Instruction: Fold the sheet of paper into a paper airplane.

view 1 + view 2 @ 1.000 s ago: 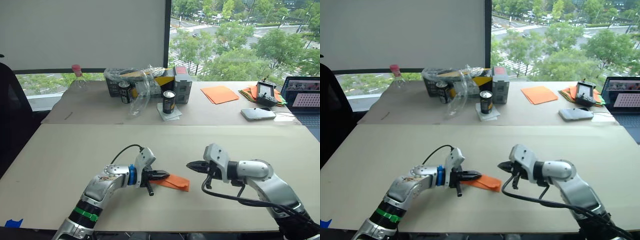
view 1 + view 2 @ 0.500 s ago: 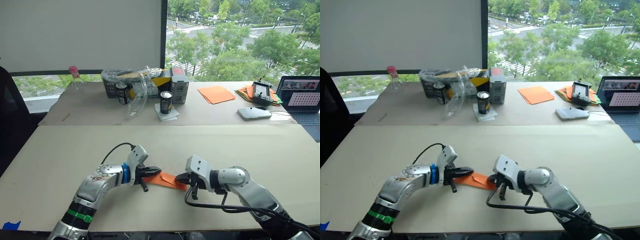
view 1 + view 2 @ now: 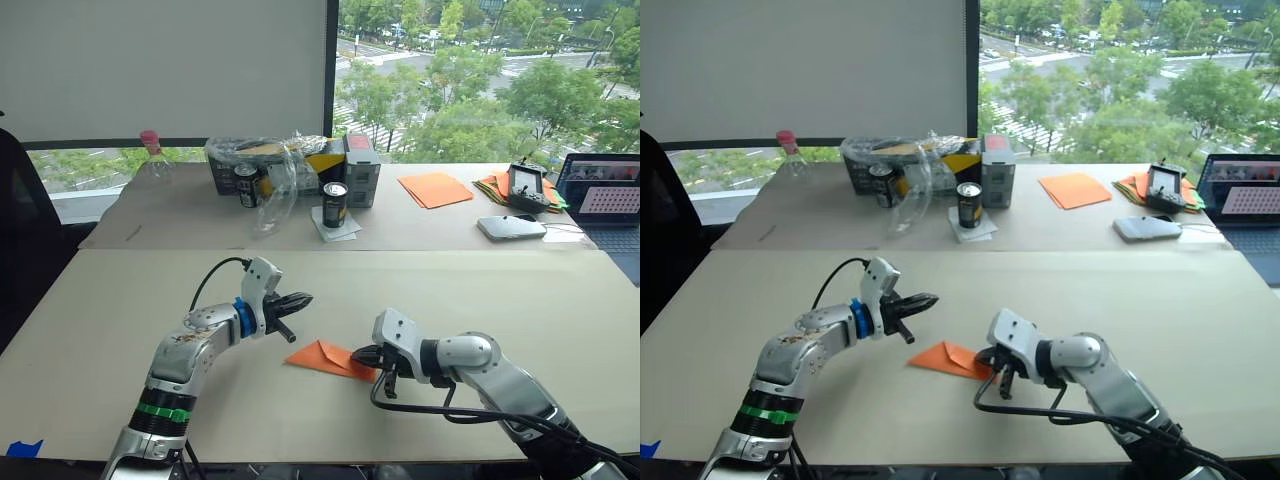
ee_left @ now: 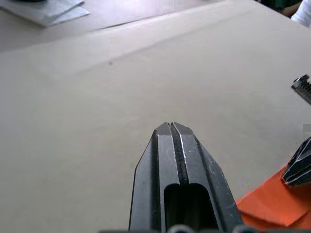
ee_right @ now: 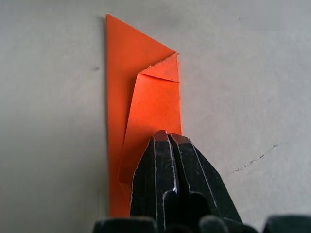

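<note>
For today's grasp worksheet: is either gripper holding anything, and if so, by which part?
The right gripper is shut but holding nothing, its tips pressing down on the folded orange paper airplane near its blunt end opposite the point. The left gripper is shut on nothing, raised clear of the paper.

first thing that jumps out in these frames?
The bright orange paper airplane, a pointed folded wedge lying flat on the near table between the two arms. The right gripper is shut with its tips on the wedge's right end, and the right wrist view shows a folded flap just ahead of them. The left gripper hangs shut, apart from the paper, up and to its left.
</note>
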Action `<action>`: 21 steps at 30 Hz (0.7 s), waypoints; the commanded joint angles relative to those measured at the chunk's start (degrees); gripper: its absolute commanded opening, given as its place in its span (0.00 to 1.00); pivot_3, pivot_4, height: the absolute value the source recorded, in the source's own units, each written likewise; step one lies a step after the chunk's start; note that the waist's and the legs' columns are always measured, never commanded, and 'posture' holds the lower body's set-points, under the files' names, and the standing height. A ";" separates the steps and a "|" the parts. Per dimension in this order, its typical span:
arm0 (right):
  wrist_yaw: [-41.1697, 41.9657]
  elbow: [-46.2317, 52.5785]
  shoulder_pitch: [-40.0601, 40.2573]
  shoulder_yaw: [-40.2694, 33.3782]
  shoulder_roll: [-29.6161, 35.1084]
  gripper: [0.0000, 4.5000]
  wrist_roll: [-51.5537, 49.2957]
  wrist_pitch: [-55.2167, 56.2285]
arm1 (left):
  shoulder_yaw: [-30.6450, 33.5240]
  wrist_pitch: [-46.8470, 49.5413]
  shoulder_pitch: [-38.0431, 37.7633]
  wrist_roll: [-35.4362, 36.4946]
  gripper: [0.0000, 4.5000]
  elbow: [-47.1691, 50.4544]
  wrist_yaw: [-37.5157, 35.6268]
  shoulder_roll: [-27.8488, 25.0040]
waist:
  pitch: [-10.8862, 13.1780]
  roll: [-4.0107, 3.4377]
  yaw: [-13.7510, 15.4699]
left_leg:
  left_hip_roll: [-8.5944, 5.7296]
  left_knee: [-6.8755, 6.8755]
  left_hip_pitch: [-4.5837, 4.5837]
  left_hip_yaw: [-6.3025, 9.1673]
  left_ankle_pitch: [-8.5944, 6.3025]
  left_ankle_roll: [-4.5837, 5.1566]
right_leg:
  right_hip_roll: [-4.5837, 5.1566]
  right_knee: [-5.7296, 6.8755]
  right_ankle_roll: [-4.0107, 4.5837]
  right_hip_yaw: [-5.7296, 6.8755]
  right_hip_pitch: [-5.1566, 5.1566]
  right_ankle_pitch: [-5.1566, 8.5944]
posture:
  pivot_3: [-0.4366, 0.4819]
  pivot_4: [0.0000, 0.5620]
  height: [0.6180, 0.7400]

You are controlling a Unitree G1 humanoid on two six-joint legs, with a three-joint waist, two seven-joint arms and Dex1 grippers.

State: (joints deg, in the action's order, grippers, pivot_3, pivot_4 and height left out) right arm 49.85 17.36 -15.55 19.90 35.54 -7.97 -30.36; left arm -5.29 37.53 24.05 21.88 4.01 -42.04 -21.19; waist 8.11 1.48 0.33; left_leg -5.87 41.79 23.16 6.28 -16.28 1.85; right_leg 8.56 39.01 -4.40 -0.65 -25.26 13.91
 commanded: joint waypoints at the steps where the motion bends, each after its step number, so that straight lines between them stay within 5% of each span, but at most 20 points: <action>1: 0.16 -1.44 1.54 1.71 0.48 0.00 1.22 -1.47 | -2.94 -0.36 -0.48 0.12 0.00 2.07 -2.00 0.13 | 0.00 0.00 -0.09 | 0.00 -0.01 0.00 0.00 0.00 0.00 | 0.00 0.00 0.00 0.00 -0.02 0.00 | 0.48 0.27 0.43; 11: 0.28 0.50 3.97 0.77 2.47 0.00 1.25 -1.85 | -12.01 -0.23 -3.90 -2.71 0.00 2.39 -7.49 -3.99 | 0.01 0.00 0.35 | -0.01 -0.01 0.01 0.03 -0.01 0.02 | 0.00 -0.01 -0.01 0.04 0.00 0.01 | 0.48 0.27 0.43; 21: 4.57 4.00 11.05 -1.67 10.55 0.00 0.20 0.41 | -12.79 -2.21 -3.98 -5.00 0.00 -1.77 -7.24 -3.81 | -0.03 0.00 1.00 | -0.04 0.00 -0.06 0.05 -0.03 0.06 | 0.06 -0.10 -0.05 0.08 0.15 0.02 | 0.48 0.27 0.43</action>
State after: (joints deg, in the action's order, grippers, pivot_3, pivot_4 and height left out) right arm 52.35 23.70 -7.47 16.90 43.81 -8.40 -28.82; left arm -17.69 34.88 20.59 18.27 4.01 -49.77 -24.70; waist 8.08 1.48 1.33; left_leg -5.91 41.79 23.03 6.34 -16.31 1.91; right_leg 8.63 38.90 -4.47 -0.57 -25.08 13.94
